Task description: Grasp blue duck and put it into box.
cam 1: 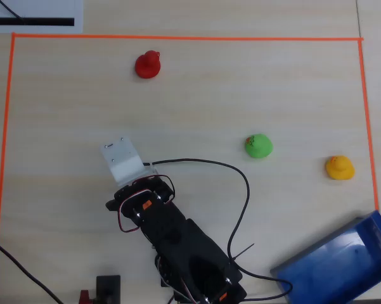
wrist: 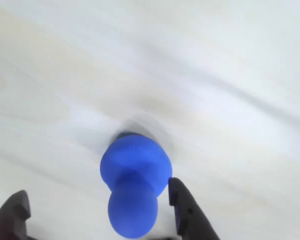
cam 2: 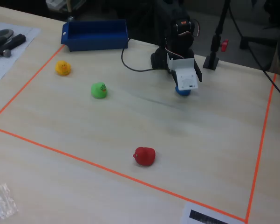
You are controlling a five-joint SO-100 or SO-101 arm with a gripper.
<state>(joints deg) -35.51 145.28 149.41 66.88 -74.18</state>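
In the wrist view the blue duck [wrist: 135, 182] sits on the pale wooden table between my gripper's [wrist: 97, 192] open jaws. It is close against the right finger [wrist: 187, 212] and well apart from the left finger [wrist: 12, 215]. In the fixed view the blue duck [cam 2: 182, 91] peeks out under the white wrist mount [cam 2: 186, 77]. In the overhead view the arm [cam 1: 158, 215] hides the duck. The dark-blue box lies at the lower right corner in the overhead view [cam 1: 342, 263] and at the far left in the fixed view [cam 2: 95, 33].
A red duck [cam 1: 148, 64], a green duck [cam 1: 258, 146] and a yellow duck [cam 1: 339, 168] stand inside the orange tape border [cam 1: 177, 38]. A black cable [cam 1: 241, 190] loops from the arm towards the box.
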